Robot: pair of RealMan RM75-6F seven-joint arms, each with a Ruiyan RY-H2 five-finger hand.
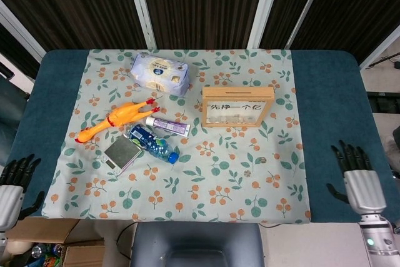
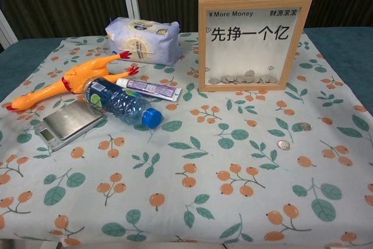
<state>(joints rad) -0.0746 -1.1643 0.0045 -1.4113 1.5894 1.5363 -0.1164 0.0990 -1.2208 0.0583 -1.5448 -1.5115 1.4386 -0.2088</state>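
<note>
Both hands sit empty with fingers spread: right hand [image 1: 357, 176] at the table's [image 1: 331, 123] near right edge, left hand [image 1: 12, 182] off the near left corner. Nearest the right hand, two coins [image 1: 248, 172] lie flat before the upright coin frame [image 1: 238, 106]. The water bottle [image 1: 152, 142] lies diagonally, blue cap toward the robot, touching the pocket scale [image 1: 122, 154].

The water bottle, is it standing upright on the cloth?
No, the water bottle lies on its side, blue cap toward the camera, beside the toothpaste tube.
</note>
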